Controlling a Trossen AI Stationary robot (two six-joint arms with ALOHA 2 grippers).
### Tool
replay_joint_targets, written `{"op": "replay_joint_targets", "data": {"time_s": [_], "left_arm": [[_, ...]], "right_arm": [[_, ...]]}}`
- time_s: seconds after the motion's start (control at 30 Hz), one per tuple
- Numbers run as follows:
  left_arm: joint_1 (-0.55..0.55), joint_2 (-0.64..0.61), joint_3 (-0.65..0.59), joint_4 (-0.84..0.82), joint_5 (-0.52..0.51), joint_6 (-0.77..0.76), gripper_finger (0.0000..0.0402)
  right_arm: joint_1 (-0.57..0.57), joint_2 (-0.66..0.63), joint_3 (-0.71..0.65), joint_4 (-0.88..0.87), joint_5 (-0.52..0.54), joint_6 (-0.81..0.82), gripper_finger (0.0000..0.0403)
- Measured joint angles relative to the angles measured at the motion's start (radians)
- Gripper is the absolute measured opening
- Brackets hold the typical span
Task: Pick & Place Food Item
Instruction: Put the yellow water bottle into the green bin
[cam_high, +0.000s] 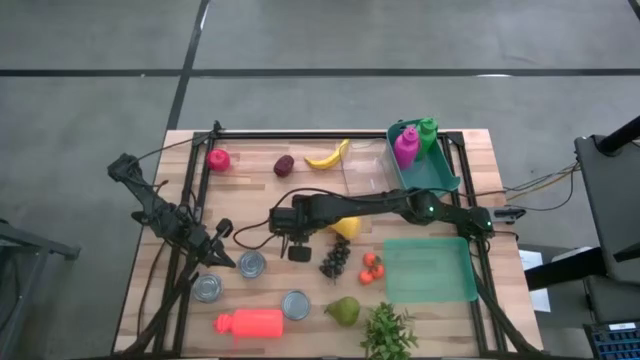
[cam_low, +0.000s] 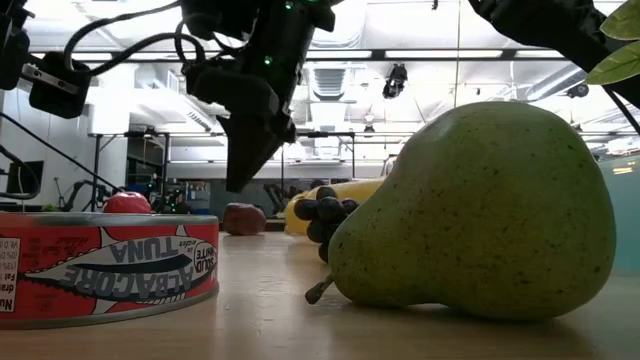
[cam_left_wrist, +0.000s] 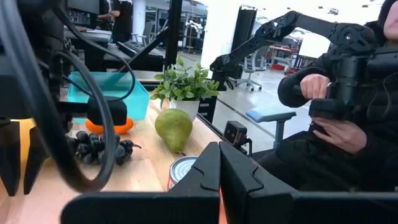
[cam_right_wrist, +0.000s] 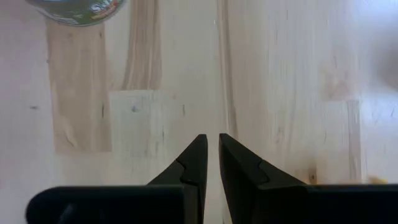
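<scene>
Right gripper (cam_right_wrist: 211, 149) over bare table (cam_right_wrist: 280, 93), fingers nearly together, holding nothing.
Points down at wood; grapes (cam_high: 335, 260) just beside it twd the right arm's base, yellow fruit (cam_high: 346, 228) near, behind them. Can (cam_high: 252, 264) near on its other side. Left gripper (cam_left_wrist: 219, 163) shut, empty, parked by table's left edge; pear (cam_left_wrist: 173, 127) ahead of it.

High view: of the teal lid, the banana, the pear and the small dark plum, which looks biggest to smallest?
1. Teal lid
2. Banana
3. Pear, close to the banana, so that order is unsure
4. Plum
</scene>
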Motion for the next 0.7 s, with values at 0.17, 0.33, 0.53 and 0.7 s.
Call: {"op": "replay_joint_targets", "data": {"time_s": [0.17, 0.33, 0.53, 0.7], "left_arm": [[0.000, 0.000, 0.000, 0.000, 0.000, 0.000, 0.0000], [0.000, 0.000, 0.000, 0.000, 0.000, 0.000, 0.0000], [0.000, 0.000, 0.000, 0.000, 0.000, 0.000, 0.0000], [0.000, 0.000, 0.000, 0.000, 0.000, 0.000, 0.0000]], "right_arm": [[0.006, -0.011, 0.000, 0.011, 0.002, -0.031, 0.0036], [0.015, -0.037, 0.000, 0.081, 0.012, -0.009, 0.0036], [0.024, -0.086, 0.000, 0.141, 0.218, 0.065, 0.0036], [0.015, -0.114, 0.000, 0.084, 0.211, 0.145, 0.0036]]}}
